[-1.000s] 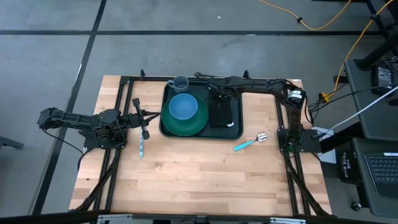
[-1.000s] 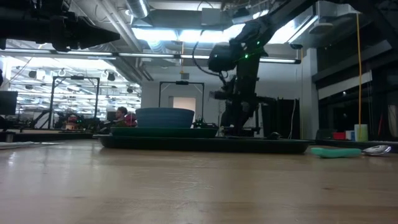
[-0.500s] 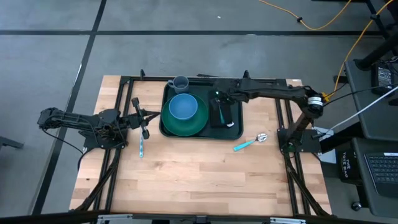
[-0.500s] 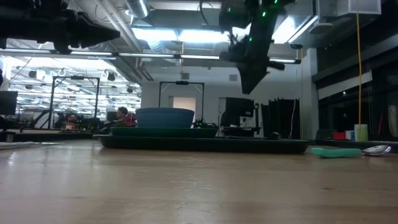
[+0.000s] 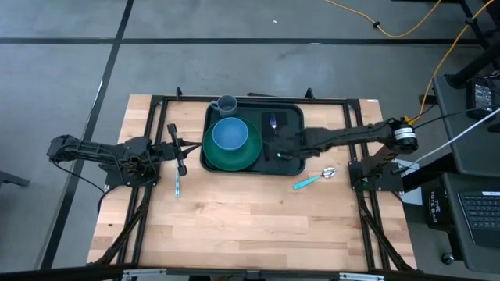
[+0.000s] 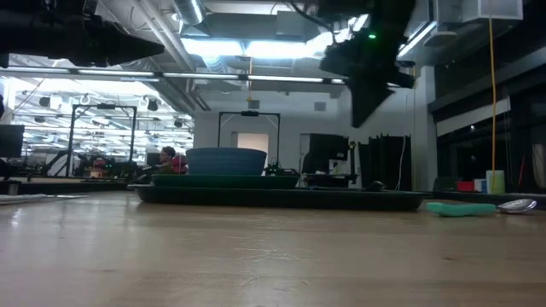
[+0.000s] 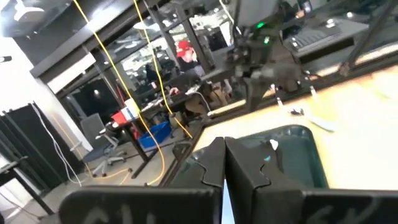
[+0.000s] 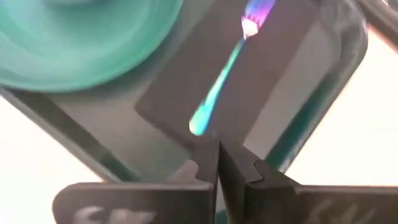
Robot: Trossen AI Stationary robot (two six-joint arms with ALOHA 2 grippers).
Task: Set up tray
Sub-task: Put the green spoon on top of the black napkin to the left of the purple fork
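The dark green tray (image 5: 294, 113) lies at the table's far middle. It holds a green plate (image 5: 246, 156) with a blue bowl (image 5: 230, 134), and a black napkin (image 5: 286, 140) with a teal-handled fork (image 8: 219, 77) lying on it. My right gripper (image 5: 275, 153) hovers shut above the tray's near edge, over the napkin's near end (image 8: 180, 121), well above the table in the low view (image 6: 358, 115). My left gripper (image 5: 187, 145) waits shut, just left of the tray (image 7: 292, 149).
A grey cup (image 5: 226, 104) stands at the tray's far left corner. A teal-handled spoon (image 5: 312, 179) lies on the wood right of the tray, and another teal utensil (image 5: 177, 186) lies near the left gripper. Bare wood spans the near half.
My right gripper has risen from the napkin on the tray and drawn back toward the table's near edge, across the tray. The fork now shows lying on the napkin's far part. The left arm has kept still.
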